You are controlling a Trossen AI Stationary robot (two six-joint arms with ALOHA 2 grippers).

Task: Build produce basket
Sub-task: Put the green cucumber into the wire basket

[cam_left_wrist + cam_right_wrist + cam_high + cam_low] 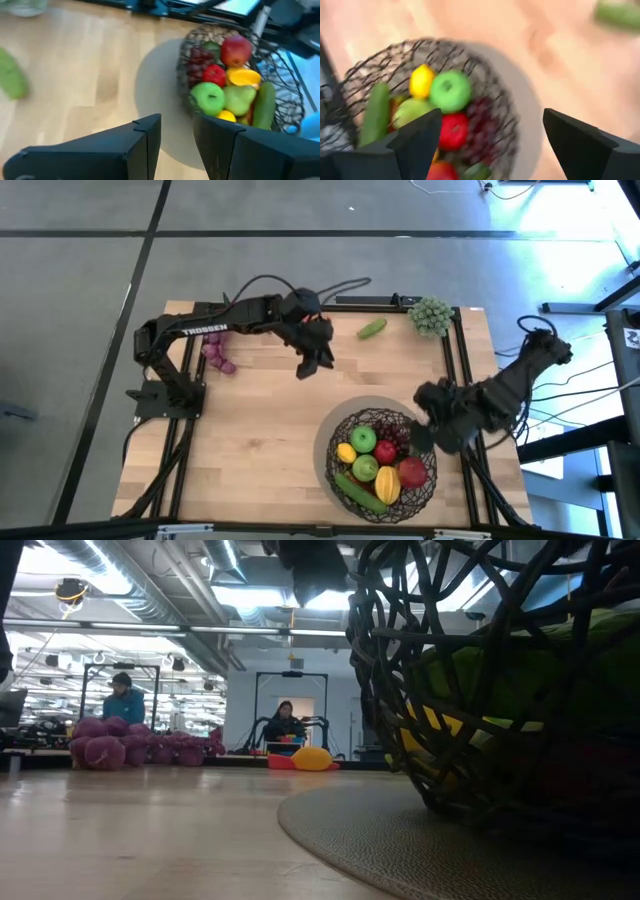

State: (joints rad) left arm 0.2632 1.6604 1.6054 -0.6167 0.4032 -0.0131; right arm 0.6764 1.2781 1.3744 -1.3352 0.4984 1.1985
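- The basket (383, 461) sits at about 5 o'clock on the table (260, 440), on a round grey mat (335, 430), and it's already pretty full: green apple (363, 439), red apple (411, 472), lemon (346, 452), a cucumber (360, 492) along its near edge, dark red grapes (396, 435).
- Still outside it: a small green cucumber (372, 328) near 12 o'clock, green grapes (432, 315) at roughly 1 o'clock, purple grapes (218, 350) way over around 10 o'clock.
- The left gripper (312, 360) hangs over bare wood mid-table, fingers slightly apart and holding nothing.
- The right gripper (428, 418) is well above the basket's rim at its 2 o'clock, jaws spread wide, empty too.
- What matters for the next move, I'd guess: the loose cucumber lies toward 1 o'clock from the left gripper, close by, while the right one is well apart from it.
- Its long axis runs diagonally, about 2 to 8 o'clock, so the left wrist would probably need turning to close across it.
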